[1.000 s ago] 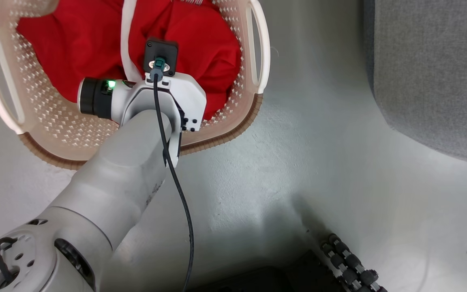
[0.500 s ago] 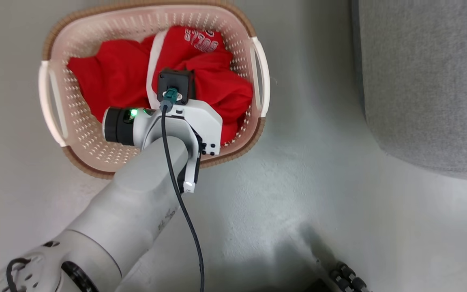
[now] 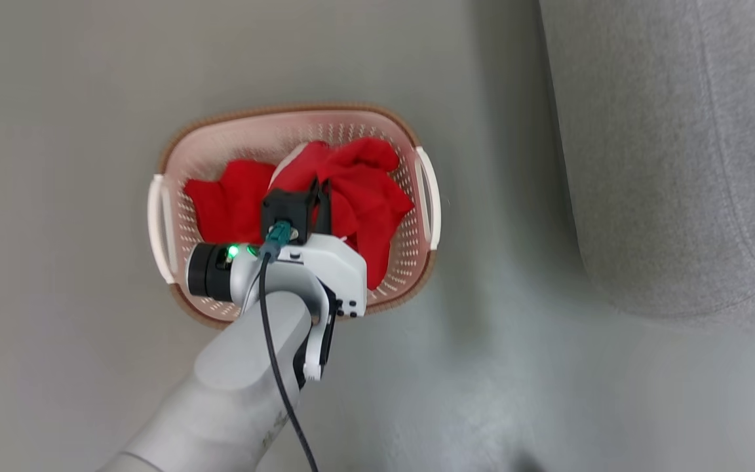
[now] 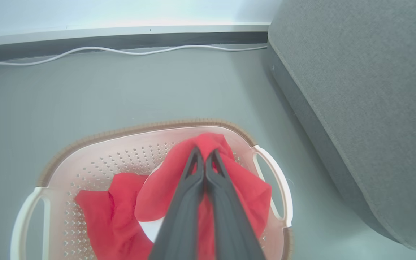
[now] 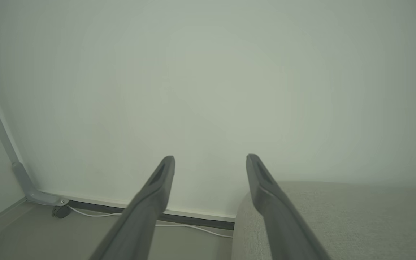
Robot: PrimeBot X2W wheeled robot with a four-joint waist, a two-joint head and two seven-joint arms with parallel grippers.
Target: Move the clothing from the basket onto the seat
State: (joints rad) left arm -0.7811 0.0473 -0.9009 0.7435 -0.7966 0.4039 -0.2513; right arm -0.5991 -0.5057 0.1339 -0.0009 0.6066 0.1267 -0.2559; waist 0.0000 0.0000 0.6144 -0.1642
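The left gripper [image 4: 204, 151] clamps one red garment [image 4: 251, 184], partly raised from the basket [image 4: 139, 128]; the right gripper [image 5: 211, 159] gapes empty; the visible sofa [image 4: 356, 90] holds none.

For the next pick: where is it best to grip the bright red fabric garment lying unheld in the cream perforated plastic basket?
Likely pinch the red garment at the fold near its middle, from straight above: it lies low, and the basket walls surround it.

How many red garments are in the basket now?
2. One bright red fabric garment is pinched in the left hand, high on the right side of the cream perforated plastic basket; the other garment lies low on its left. More may be hidden.
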